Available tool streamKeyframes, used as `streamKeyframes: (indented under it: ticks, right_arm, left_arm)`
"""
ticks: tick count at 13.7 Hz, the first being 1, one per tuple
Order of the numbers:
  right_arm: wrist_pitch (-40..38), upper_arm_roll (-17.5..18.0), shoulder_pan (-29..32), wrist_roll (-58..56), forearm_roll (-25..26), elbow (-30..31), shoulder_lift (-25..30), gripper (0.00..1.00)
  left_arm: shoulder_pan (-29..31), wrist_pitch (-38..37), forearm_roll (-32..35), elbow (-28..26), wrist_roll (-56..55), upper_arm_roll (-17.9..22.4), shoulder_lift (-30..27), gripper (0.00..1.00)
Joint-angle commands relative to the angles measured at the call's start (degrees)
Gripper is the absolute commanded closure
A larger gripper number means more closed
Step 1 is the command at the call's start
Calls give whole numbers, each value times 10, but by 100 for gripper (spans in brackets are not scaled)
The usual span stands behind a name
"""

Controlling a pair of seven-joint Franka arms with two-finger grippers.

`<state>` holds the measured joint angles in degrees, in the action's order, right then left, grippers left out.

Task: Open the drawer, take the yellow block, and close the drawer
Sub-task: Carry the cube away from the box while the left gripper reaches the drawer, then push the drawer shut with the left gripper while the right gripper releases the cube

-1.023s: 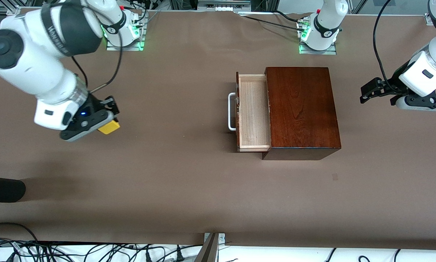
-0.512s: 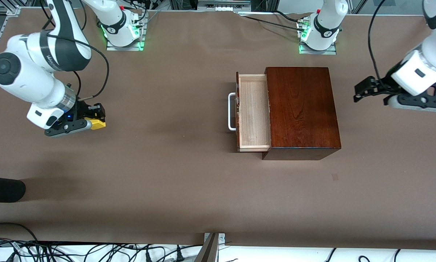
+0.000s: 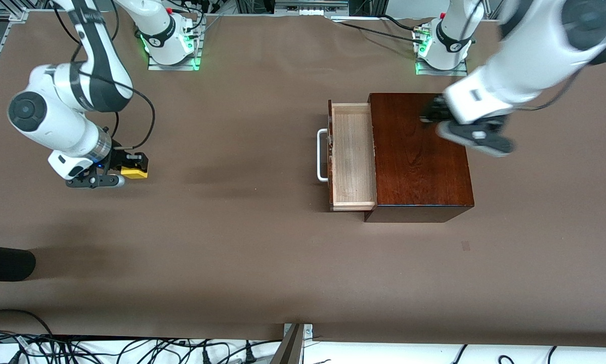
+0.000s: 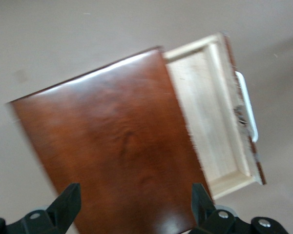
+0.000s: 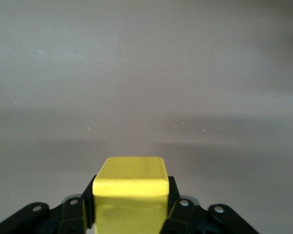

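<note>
Brown paper-covered table (image 3: 242,253), cables along the edge nearest the front camera, arm bases along the farthest edge.

Nearest of the task things: the block (image 3: 134,172), up in the air at the right arm's end of the table, well apart from the box. Your right gripper (image 3: 131,167) is clamped on it; the right wrist view shows the block (image 5: 131,192) squeezed between the two fingers (image 5: 178,214) on opposite flat faces, top face level. It doesn't touch the table. It looks like a small rigid cube, likely light, smooth-faced, not fragile. Flat parallel sides suit that pinch; keep the hold centred so it doesn't twist out.

Farther back, toward the left arm's end: the drawer (image 3: 352,156) is pulled out of the box (image 3: 420,151), tray looks empty, white handle (image 3: 322,154) facing the right arm's end. You'd expect the drawer to be stiff wood sliding on wood, so it may bind if pushed off-centre. Press on the dark front near the handle, or take the handle mid-span.

Your left gripper (image 3: 434,115) is over the box top, fingers (image 4: 68,202) spread wide apart, holding nothing. Putting the block down and closing the drawer are what's left, by my reading.
</note>
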<state>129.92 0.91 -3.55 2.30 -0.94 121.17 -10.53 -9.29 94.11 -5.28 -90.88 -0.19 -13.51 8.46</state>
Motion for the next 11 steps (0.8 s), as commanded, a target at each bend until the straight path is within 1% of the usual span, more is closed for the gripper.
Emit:
streamKeyframes:
  ticks: [1,3,5,7,9,11]
  right_arm:
    - [93,-6,3,15,-3,42,-40,100]
    - [128,-7,3,10,-2,53,-59,100]
    - [144,-7,3,9,-1,53,-78,100]
    - [155,-7,3,9,-1,54,-92,100]
    - [187,-7,6,6,0,64,-108,100]
    - [205,-7,10,6,-1,71,-116,100]
  left_arm:
    - [-76,-16,-5,49,11,0,70,0]
    - [-120,-14,-5,50,10,-1,111,0]
    - [-161,3,-1,50,5,1,130,0]
    - [-179,58,11,48,3,-1,144,0]
    - [-215,112,39,48,27,-2,166,0]
    - [-259,178,82,47,105,-1,193,0]
